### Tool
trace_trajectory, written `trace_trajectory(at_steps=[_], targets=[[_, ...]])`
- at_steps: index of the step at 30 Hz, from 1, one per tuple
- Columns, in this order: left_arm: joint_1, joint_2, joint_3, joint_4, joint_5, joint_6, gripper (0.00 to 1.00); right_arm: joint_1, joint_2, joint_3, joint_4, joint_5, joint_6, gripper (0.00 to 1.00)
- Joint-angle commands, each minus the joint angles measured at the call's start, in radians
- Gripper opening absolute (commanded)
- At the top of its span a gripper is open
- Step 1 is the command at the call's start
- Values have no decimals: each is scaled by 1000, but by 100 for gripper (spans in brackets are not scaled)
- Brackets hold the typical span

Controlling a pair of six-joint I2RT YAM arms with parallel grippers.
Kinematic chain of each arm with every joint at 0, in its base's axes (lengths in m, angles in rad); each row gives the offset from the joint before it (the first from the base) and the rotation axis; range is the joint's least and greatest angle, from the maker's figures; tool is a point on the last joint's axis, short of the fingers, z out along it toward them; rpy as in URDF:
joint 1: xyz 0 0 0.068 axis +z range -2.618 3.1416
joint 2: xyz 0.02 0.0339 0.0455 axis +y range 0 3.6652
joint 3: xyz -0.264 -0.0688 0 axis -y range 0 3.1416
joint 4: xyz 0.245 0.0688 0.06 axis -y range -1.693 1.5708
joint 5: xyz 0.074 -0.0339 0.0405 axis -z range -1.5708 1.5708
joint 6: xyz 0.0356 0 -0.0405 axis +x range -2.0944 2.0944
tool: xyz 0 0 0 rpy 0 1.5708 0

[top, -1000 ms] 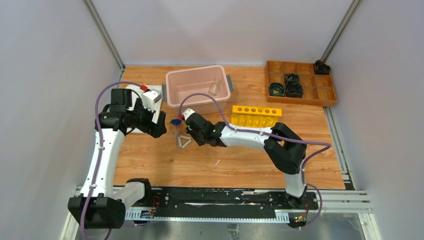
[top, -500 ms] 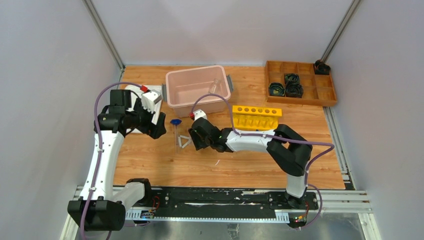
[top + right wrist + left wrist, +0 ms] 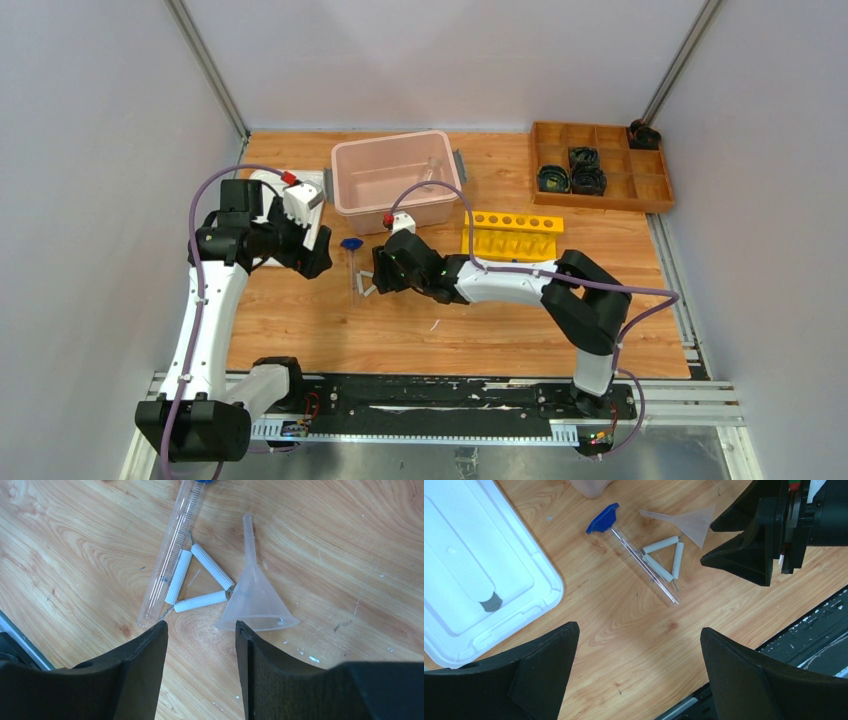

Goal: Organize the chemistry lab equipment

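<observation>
Little looks sorted yet. At the lower centre of the left-wrist view the left gripper (image 3: 638, 630) hangs wide open and empty. Mid-frame lie a clear blue-capped tube (image 3: 629, 547), a triangle of white ridged rods (image 3: 661, 544) and a translucent plastic funnel (image 3: 691, 522), all loose on the wooden tabletop (image 3: 589, 605). The right gripper (image 3: 201, 626), half open, holds nothing (funnel rim just beside it). Only the overhead view shows the yellow six-hole tube rack (image 3: 510, 238), apparently unfilled, and a clear beaker (image 3: 431, 172) inside the pink translucent bin (image 3: 336, 175).
</observation>
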Motion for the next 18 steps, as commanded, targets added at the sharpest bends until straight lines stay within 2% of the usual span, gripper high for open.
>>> trace_trajectory(at_steps=[1,8,10,11,16,18], targets=[[6,-14,19,-2,16,10,97,-2,26,19,2,60,67,55],[6,-15,22,-1,16,9,97,-14,103,78,25,135,70,46],[8,-17,23,-1,14,9,97,-15,115,96,20,157,64,41],[7,-17,21,-2,14,10,97,-14,117,102,14,169,64,37],[7,-17,13,-2,14,16,97,-16,65,73,-8,230,63,5],[6,-14,12,-2,14,17,97,-16,22,52,-24,248,55,0]])
